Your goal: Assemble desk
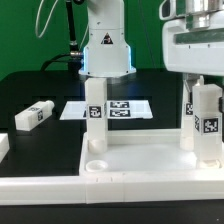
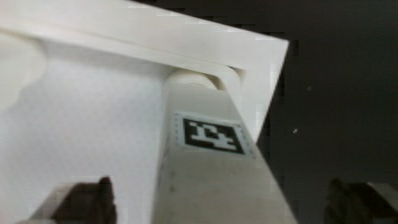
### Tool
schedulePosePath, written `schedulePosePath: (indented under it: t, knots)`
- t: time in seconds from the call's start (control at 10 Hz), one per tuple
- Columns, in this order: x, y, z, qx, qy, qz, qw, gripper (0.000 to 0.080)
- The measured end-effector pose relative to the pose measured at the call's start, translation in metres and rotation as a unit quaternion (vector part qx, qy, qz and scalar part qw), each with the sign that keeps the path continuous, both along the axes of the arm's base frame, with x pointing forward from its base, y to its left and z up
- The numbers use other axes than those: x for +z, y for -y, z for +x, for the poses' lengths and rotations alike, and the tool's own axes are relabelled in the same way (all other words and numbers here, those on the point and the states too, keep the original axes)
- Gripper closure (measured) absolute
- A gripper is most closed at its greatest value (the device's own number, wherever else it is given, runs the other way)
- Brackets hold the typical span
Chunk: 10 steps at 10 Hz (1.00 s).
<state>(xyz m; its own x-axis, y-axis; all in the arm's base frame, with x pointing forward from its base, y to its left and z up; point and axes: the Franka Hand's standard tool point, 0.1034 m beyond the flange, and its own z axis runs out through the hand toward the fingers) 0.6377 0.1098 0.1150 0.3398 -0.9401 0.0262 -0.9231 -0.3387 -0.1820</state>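
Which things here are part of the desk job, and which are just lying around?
Job:
tabletop
upright leg on the exterior view's left
two upright legs on the exterior view's right
loose leg lying flat

Lying about:
marker board
white border bar

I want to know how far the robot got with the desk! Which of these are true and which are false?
1. Three upright legs stand on the tabletop. True.
2. A loose leg lies on the black table, at the exterior view's left. True.
3. The gripper squeezes a leg tight. False: it is open, and its fingers stand apart from the leg between them.
4. Every corner socket holds a leg. False: the near socket is empty.
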Motion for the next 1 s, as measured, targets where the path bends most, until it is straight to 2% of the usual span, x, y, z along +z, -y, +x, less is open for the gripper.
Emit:
schedulePosePath:
  t: [0.1, 0.2, 0.3, 0.5, 0.6, 0.7, 0.8, 1.0]
  knots:
    - [0.0, 0.002, 0.001, 0.105, -0.002, -0.015, 0.994, 0.0163]
    - [-0.001, 0.002, 0.0, 0.156, 0.002, -0.022, 0.988, 0.0163]
    - [-0.002, -0.001, -0.005, 0.172, 0.013, -0.03, 0.985, 0.0152]
    - [-0.003, 0.004, -0.005, 0.251, 0.013, -0.05, 0.967, 0.0151]
    - [-0.002, 0.004, -0.005, 0.337, 0.003, -0.072, 0.939, 0.0151]
    - [0.003, 0.004, 0.001, 0.447, -0.013, -0.095, 0.889, 0.0151]
    - [0.004, 0.003, 0.007, 0.485, -0.013, -0.101, 0.868, 0.0151]
    - [0.003, 0.004, 0.006, 0.467, -0.014, -0.098, 0.879, 0.0178]
